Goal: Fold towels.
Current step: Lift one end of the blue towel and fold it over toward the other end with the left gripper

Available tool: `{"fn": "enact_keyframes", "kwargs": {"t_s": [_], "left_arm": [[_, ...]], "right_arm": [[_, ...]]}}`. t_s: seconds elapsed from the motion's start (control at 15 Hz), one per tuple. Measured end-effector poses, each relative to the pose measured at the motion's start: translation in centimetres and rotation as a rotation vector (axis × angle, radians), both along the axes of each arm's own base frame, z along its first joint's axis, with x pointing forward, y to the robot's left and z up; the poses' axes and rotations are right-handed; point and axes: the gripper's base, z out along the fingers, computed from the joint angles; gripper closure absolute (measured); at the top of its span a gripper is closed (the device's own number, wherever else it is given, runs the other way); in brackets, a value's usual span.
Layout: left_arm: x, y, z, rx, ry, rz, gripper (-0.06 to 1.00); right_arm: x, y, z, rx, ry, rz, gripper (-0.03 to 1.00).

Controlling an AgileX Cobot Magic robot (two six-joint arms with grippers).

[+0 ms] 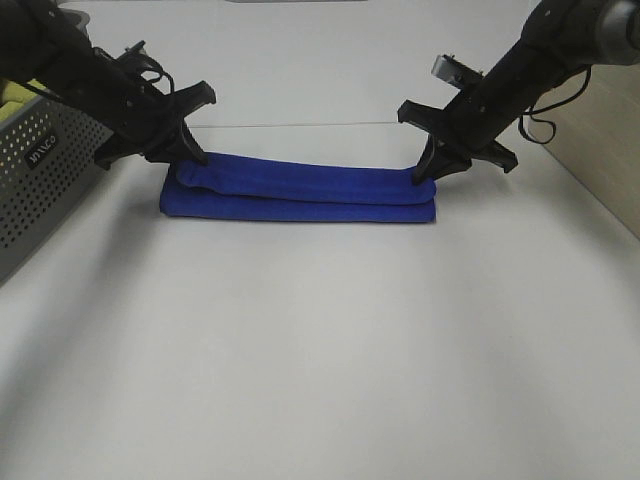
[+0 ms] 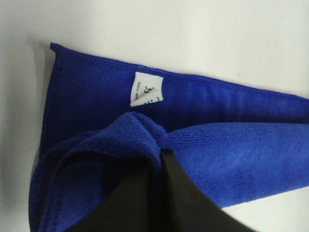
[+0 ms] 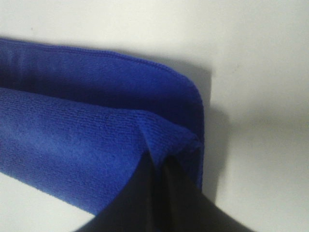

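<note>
The royal-blue towel lies on the white table as a long narrow folded strip, its upper layer doubled over the lower one. My left gripper is shut on the towel's upper layer at its left end; the left wrist view shows the pinched fold and the small white tag on the layer beneath. My right gripper is shut on the upper layer at the right end; the right wrist view shows the black fingers clamping the blue corner.
A grey perforated metal basket stands at the left edge with a yellow-green cloth in it. A wooden surface borders the table at the right. Bare white table lies in front of the towel.
</note>
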Motion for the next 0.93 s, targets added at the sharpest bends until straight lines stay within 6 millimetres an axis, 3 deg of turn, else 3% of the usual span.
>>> {"fn": "enact_keyframes", "kwargs": {"t_s": [0.13, 0.33, 0.47, 0.67, 0.93], "left_arm": [[0.0, 0.0, -1.0, 0.002, 0.019, 0.003, 0.79], [0.2, 0.1, -0.9, 0.013, -0.004, -0.006, 0.36], [0.3, 0.4, -0.6, 0.043, -0.009, -0.035, 0.25], [0.3, 1.4, -0.1, 0.112, 0.01, -0.082, 0.23], [0.1, 1.3, -1.0, 0.118, 0.047, -0.095, 0.23]], "right_arm": [[0.1, 0.0, -0.6, -0.003, 0.004, -0.004, 0.86], [0.1, 0.0, -0.5, -0.002, 0.003, -0.005, 0.41], [0.0, 0.0, 0.7, -0.001, -0.014, 0.003, 0.24], [-0.2, -0.3, 3.3, -0.038, -0.068, 0.022, 0.2], [-0.2, -0.4, 3.7, -0.055, -0.076, 0.031, 0.2]]}}
